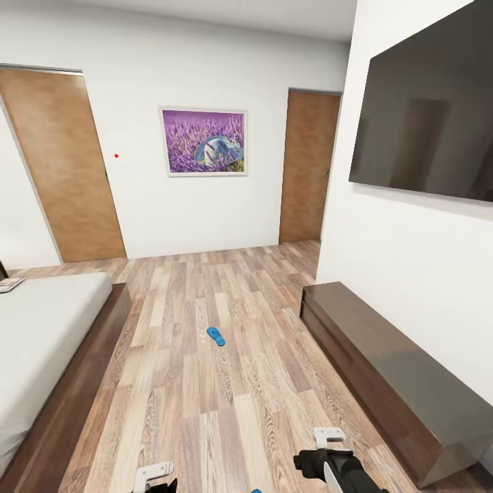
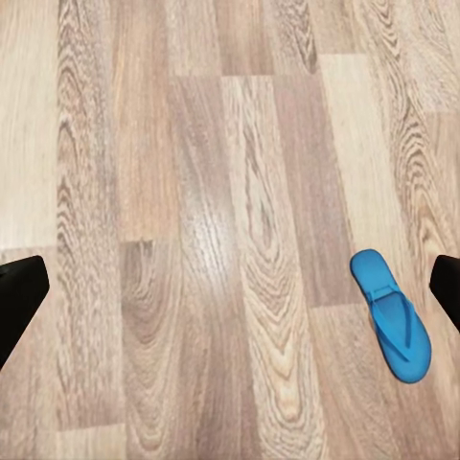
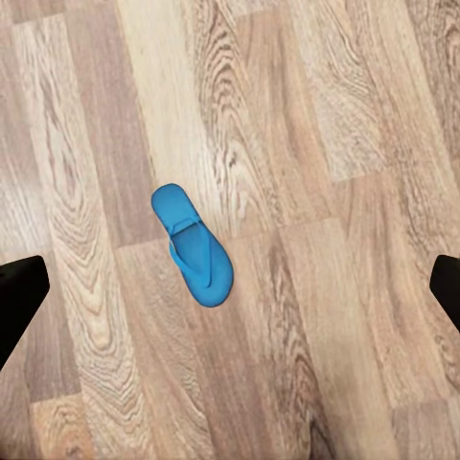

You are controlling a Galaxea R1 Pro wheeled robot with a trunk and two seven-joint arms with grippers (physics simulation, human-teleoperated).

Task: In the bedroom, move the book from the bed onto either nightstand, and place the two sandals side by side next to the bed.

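Observation:
One blue sandal (image 1: 216,335) lies on the wood floor mid-room, right of the bed (image 1: 82,370). A second sandal (image 2: 390,329) (image 3: 192,244) lies flat on the planks below my arms; a sliver of it (image 1: 255,491) shows at the head view's bottom edge. The book (image 1: 9,283) rests on the pale mattress at the far left, cut by the frame edge. My left gripper (image 2: 230,292) and right gripper (image 3: 230,287) both hang open above the floor, holding nothing. The nightstand is out of view.
A long low dark cabinet (image 1: 390,376) runs along the right wall under a black TV (image 1: 424,109). Two brown doors (image 1: 65,164) (image 1: 308,164) and a purple painting (image 1: 204,142) are on the far wall. Open floor lies between bed and cabinet.

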